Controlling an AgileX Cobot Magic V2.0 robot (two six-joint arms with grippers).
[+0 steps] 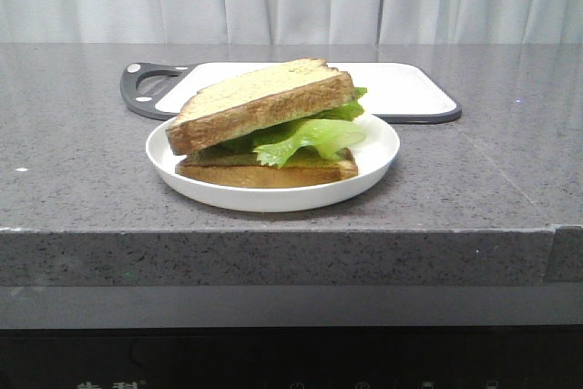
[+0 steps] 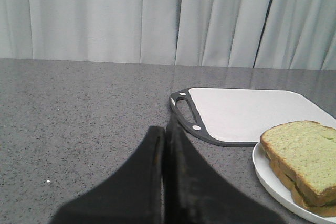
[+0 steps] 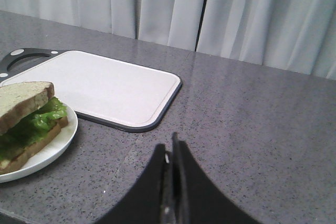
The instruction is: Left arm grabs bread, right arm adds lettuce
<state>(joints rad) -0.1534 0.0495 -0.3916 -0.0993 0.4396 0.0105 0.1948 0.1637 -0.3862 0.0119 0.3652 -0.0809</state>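
Note:
A white plate (image 1: 383, 148) holds a stacked sandwich. A tan speckled bread slice with a dark brown crust (image 1: 260, 102) lies tilted on top of the ruffled green lettuce (image 1: 310, 134), which rests on a paler bottom slice (image 1: 264, 173). The bread (image 2: 299, 153) and plate (image 2: 268, 177) show in the left wrist view; the bread (image 3: 21, 100), lettuce (image 3: 37, 121) and plate (image 3: 52, 148) show in the right wrist view. My left gripper (image 2: 166, 132) is shut and empty, left of the plate. My right gripper (image 3: 170, 150) is shut and empty, right of the plate. Neither arm shows in the front view.
A white cutting board with a dark rim and handle (image 1: 401, 88) lies behind the plate; it also shows in the left wrist view (image 2: 247, 111) and the right wrist view (image 3: 105, 85). The grey speckled counter (image 1: 82, 161) ends at a front edge. Curtains hang behind.

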